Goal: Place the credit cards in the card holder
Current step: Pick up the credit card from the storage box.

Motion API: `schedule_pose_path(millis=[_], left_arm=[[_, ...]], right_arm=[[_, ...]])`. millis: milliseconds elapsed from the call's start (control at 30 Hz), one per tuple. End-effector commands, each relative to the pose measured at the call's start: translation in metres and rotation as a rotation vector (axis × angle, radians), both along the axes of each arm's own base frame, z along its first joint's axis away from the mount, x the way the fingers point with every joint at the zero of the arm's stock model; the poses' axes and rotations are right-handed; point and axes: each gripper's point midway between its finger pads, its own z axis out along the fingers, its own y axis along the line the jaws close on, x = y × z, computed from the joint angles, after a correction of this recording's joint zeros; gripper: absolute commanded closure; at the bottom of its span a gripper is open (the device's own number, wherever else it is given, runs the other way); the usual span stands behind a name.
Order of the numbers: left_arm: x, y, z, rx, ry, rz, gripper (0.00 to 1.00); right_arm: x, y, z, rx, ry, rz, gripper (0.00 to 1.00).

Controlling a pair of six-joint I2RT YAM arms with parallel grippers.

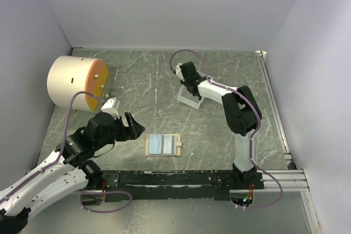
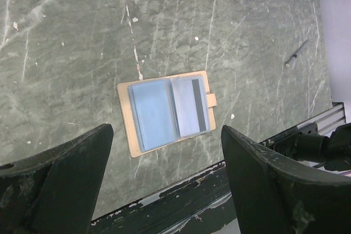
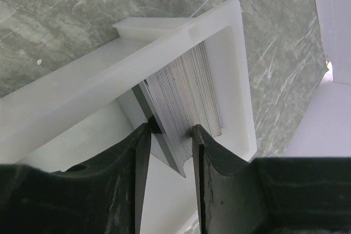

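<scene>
Right wrist view first: where does the card holder (image 3: 230, 75) sit against your right end effector (image 3: 171, 131)?

Me: Directly under it. My two dark fingers (image 3: 131, 173) reach down inside its white walls. A credit card (image 3: 184, 100) stands tilted between them, pale grey and finely lined on its face, dark along one edge. The gap is narrow and the card fills most of it, but I cannot tell whether I am pinching it or only bracketing it.

And from the top external view?

Me: The holder lies on the grey marbled table (image 1: 148, 80), toward the far side and a little right of centre. My right end effector dips into it from the right. My left end effector (image 1: 136, 126) is well apart from it, at the near left.

How does the left one stand?

Me: Its jaws are spread wide above the table. In the left wrist view the tan wallet (image 2: 151, 116) lies open and flat beyond them, in line with the gap, light blue inside. A striped card (image 2: 192, 108), pale with a dark band, sits in the sleeve nearer the wallet's tab. A corner of the card holder shows at the top edge of that view, far from my left fingers.

What else is on the table?

Me: A cream cylinder (image 1: 74, 80) with an orange face rests at the far left. A small grey stick (image 2: 296, 53) lies right of the wallet.
</scene>
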Motion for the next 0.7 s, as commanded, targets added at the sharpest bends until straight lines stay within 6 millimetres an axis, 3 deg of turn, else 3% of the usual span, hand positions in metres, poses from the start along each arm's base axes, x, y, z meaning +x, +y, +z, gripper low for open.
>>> schedule_pose_path(millis=[0,667], left_arm=[[0.0005,0.0010,0.0037,-0.003,-0.008,0.010,0.09],[0.0003,-0.0008,0.0000,-0.009,-0.002,0.007,0.09]], right_arm=[[0.0074,-0.0038,0.0089,-0.001,-0.036,-0.023,0.66],[0.0099,-0.0063,0.0164,-0.003,-0.060,-0.045,0.67]])
